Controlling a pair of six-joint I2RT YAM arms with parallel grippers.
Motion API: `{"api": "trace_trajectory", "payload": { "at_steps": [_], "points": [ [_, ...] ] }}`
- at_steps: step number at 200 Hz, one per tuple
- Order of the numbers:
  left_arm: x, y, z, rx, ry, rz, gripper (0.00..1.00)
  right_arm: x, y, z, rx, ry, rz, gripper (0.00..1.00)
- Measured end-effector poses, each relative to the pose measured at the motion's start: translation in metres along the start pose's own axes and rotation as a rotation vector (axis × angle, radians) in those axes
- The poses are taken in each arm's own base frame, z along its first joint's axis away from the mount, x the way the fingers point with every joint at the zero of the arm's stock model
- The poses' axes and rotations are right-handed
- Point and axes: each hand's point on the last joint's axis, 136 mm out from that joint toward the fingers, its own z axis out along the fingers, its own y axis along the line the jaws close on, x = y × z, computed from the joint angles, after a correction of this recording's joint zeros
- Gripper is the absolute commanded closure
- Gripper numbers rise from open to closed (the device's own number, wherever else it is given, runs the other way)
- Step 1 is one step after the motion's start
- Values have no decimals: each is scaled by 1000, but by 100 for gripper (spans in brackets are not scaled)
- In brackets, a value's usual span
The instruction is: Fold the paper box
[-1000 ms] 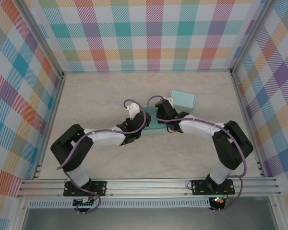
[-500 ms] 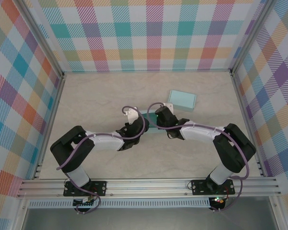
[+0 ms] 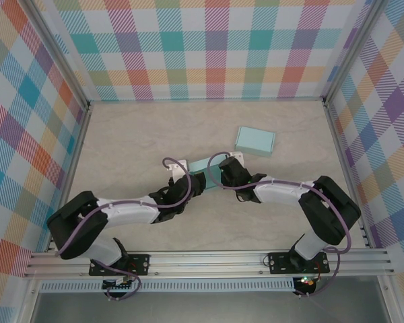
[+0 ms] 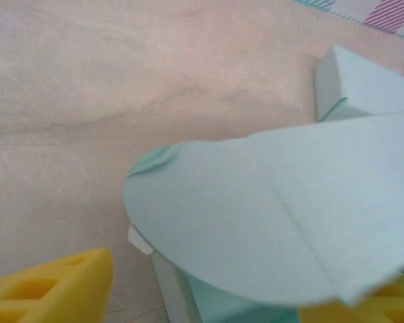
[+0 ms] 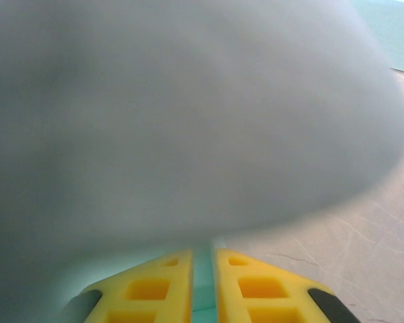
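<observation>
Pale teal paper box, part-folded thin card, sits just below centre of the top view on the beige marble-patterned tabletop, between the two arm tips. The left gripper meets it from the lower left and the right gripper from the right. Left wrist view: the box shows a broad rounded flap, matte and smooth, with one straight crease running diagonally across it and a small curled tab at its left edge. The yellow ribbed plastic fingers stand wide apart at the bottom corners of the frame, so the left gripper is spread and clamps nothing — the flap only overhangs the gap. Right wrist view: the right gripper has its yellow lattice fingers nearly together, pinching a thin teal edge of the card between them. The rest of the box is a soft grey-teal blur close to the lens. A second pale teal flat rectangular box, crisp-edged, lies apart toward the upper right. Pastel plaid walls enclose the table.
</observation>
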Motion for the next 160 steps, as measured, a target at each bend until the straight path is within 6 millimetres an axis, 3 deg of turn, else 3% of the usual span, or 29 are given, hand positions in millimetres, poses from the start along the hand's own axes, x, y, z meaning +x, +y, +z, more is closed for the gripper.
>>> {"api": "trace_trajectory", "payload": {
  "at_steps": [32,63,87,125,160],
  "points": [
    [-8,6,-24,17,-11,-9,27,1,2,0,-3,1,-4,78],
    [-16,17,-48,27,-22,-25,27,-2,4,-6,-12,-6,-2,67],
    [-34,25,-68,30,-65,-50,27,-7,6,-16,-27,-19,4,51],
    [-60,34,-92,34,-124,-25,28,-19,9,-41,-57,-50,9,42],
    [-91,26,-97,72,-70,101,43,-29,2,-70,-74,-75,7,41]
  ]
}}
